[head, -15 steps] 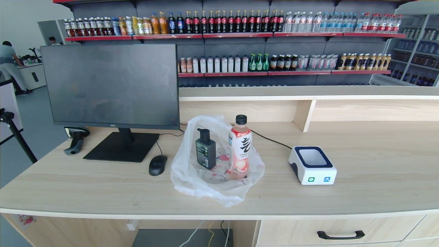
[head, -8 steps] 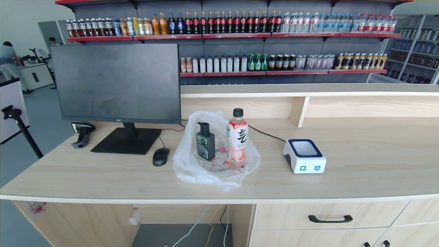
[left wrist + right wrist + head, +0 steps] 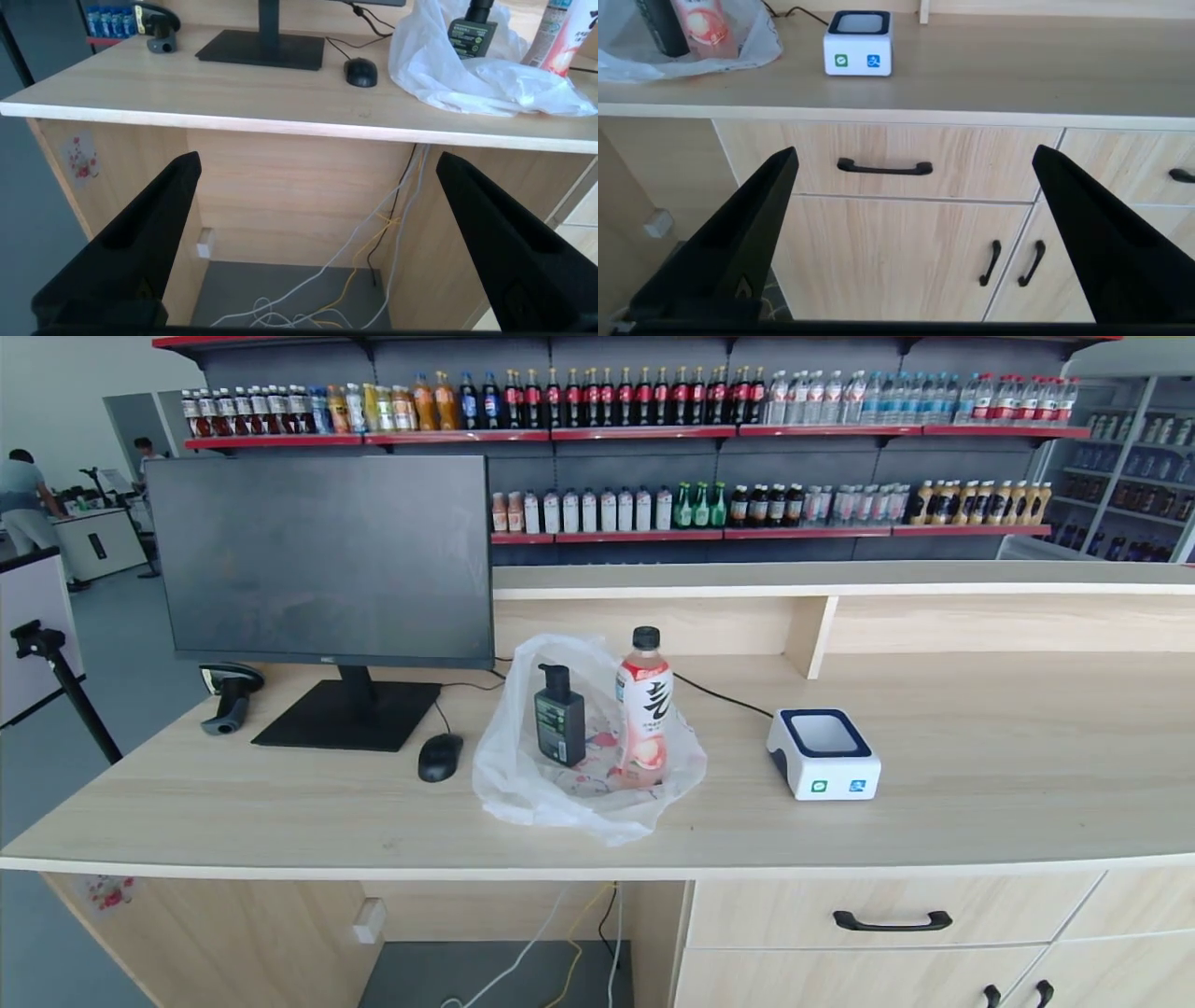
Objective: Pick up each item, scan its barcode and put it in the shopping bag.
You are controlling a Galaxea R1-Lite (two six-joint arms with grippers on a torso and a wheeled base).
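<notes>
While in the bag (image 3: 526,791), drink bottle (image 3: 644,714) upright, cap (image 3: 645,637) up.

The left hand (image 3: 313,252) hung low in front of the counter (image 3: 187,89), below the level of its top edge and pointing toward its front panel. Its two dark fingers (image 3: 140,243) stood spread wide apart and empty, tips aimed forward at the counter. The right hand (image 3: 910,252) was held in the same way, low before the counter, under its top edge and facing its front, farther toward the robot's right along the counter than the left hand. Its fingers (image 3: 1106,238) were likewise spread wide and empty. Both hands sat level, clear of the counter's front and touching nothing.
</notes>
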